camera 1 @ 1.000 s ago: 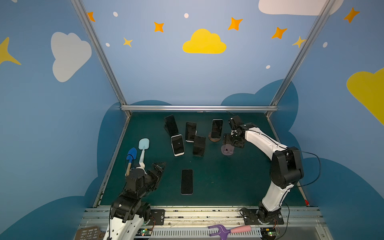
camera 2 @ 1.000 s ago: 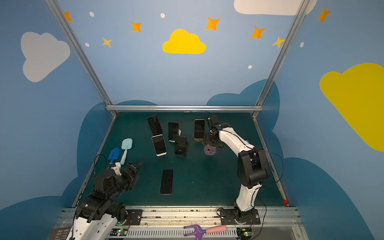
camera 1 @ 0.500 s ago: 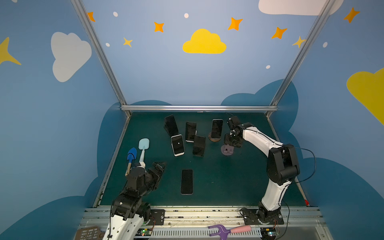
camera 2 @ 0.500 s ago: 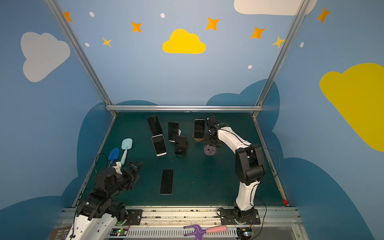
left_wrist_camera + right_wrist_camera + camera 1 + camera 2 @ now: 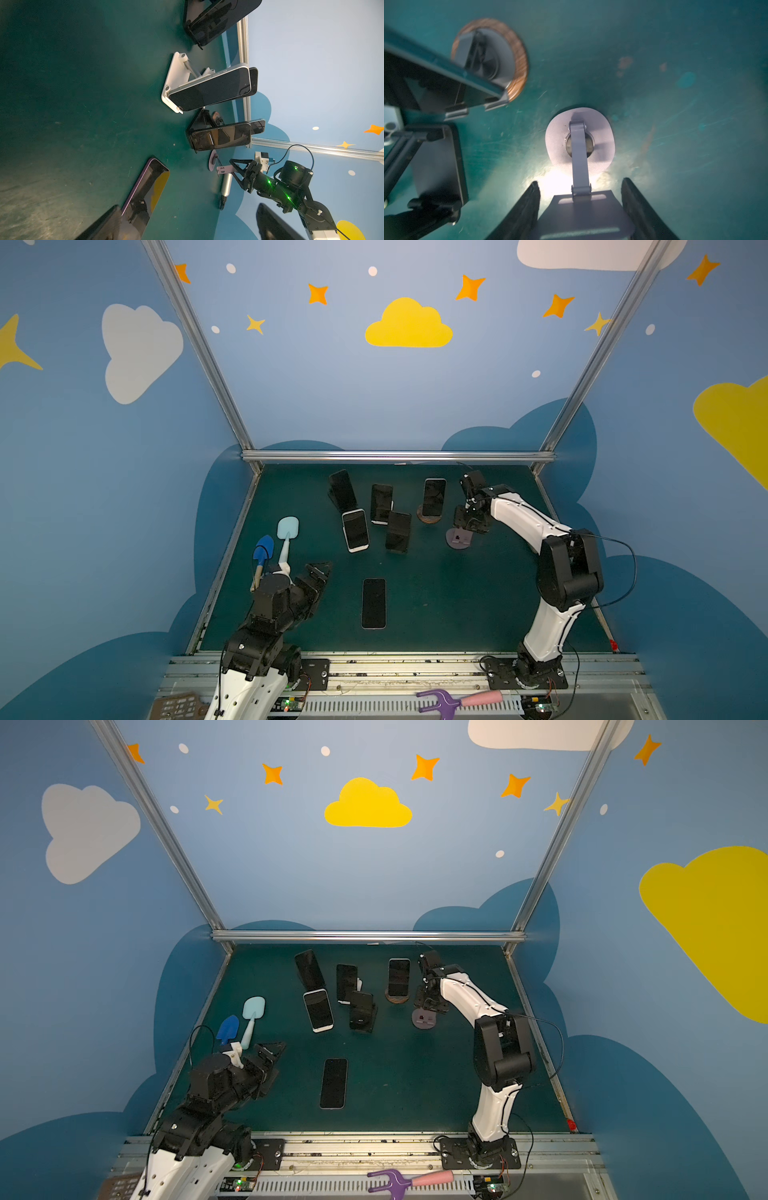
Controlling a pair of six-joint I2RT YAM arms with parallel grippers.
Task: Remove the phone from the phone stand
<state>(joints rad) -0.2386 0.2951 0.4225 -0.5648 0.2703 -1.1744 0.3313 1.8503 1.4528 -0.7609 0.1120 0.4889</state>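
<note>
Blue enclosure walls (image 5: 374, 406), painted with white and yellow clouds and orange stars, surround a dark green tabletop (image 5: 457, 597) edged by aluminium rails (image 5: 395, 455)

Right arm (image 5: 528, 518), white and black: stretched to the far right of the table. Its right gripper (image 5: 466, 530) points down, closed on the tilting cradle plate (image 5: 583, 212) of a lilac round-based phone stand (image 5: 459, 541). In the right wrist view the plate sits between the two black fingers (image 5: 529, 203).

Left arm (image 5: 266, 614): low at the near left corner. The left gripper (image 5: 319, 570) is spread wide and empty, over bare table.

Phones, all dark-screened: a purple-edged phone (image 5: 373, 603) lies flat near the front centre, well apart from every stand. Five others lean in stands towards the back:
- a black phone on a black stand (image 5: 343, 489), far left
- a dark phone on a white stand (image 5: 381, 502)
- a white-edged phone (image 5: 355, 529) in front of those two
- a black phone on a black folding stand (image 5: 398, 531)
- a dark phone on a round wooden-based stand (image 5: 434, 496)

Obstructions: the wooden base (image 5: 429, 517) stands just beside the right gripper, between it and the black folding stand. In the right wrist view that phone's lower edge (image 5: 446, 68) is clear of both fingers.

Small items: a pale blue plastic shovel (image 5: 287, 529) and a dark blue shovel with a wooden handle (image 5: 263, 549) lie side by side by the left edge, just behind the left gripper. A purple fork-shaped tool with a pink handle (image 5: 453, 699) and a brown perforated board (image 5: 178, 707) rest on the front rail, off the green surface
</note>
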